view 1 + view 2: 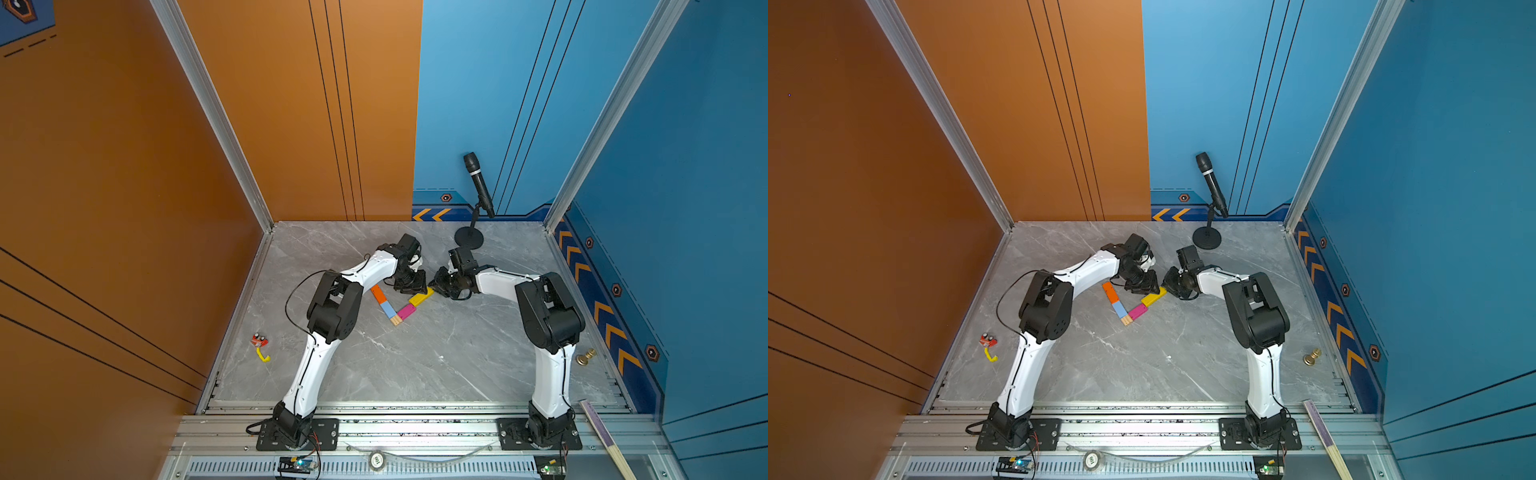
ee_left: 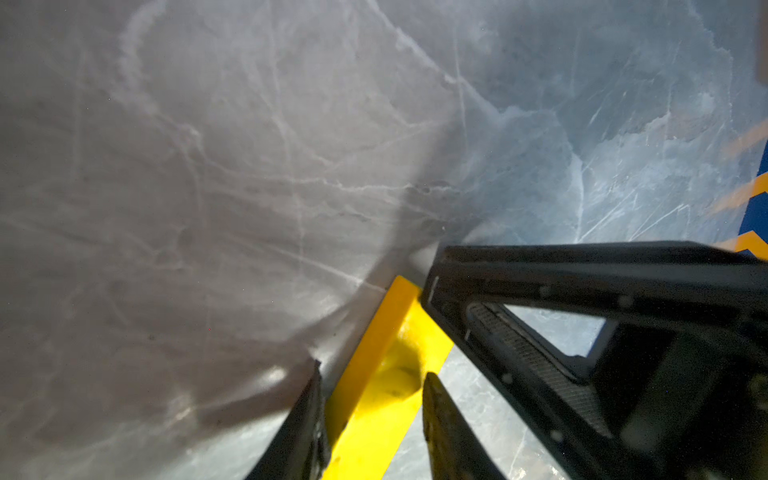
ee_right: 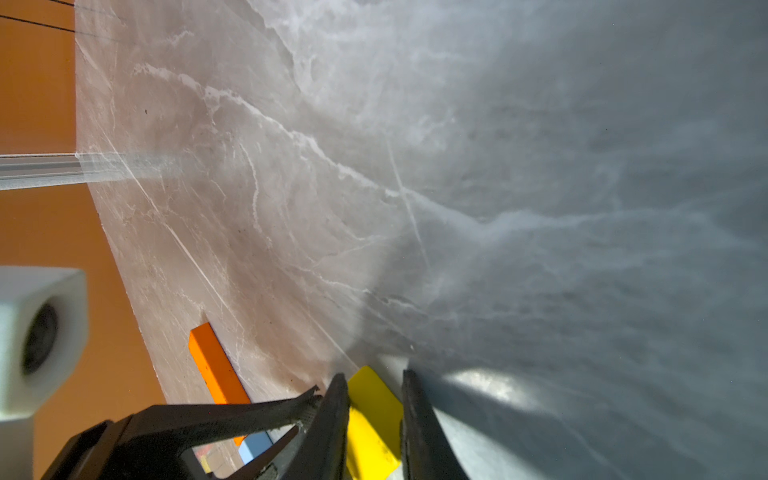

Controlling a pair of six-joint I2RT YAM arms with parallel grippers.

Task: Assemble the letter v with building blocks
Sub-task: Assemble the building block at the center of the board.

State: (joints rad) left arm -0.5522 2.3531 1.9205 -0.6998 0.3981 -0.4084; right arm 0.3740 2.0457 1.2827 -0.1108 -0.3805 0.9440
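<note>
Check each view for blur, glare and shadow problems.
Both top views: sharp, evenly lit, the letter v readable. Left wrist view: soft focus, dark shadow across the table, a dark blotch on the yellow block. Right wrist view: glare patch near the right gripper, far table blurred.

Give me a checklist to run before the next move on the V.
1. Arm of orange block, light blue block and wood block laid end to end: ok.
2. Join of magenta block with wood block at the point: ok.
3. Line of yellow block with magenta block: ok, ends meet.
4. Grip of left gripper on yellow block: not yet, still part open.
5. Grip of right gripper on yellow block: not yet, still part open.
6. Clearance between the two grippers: cannot tell, they sit very close.
</note>
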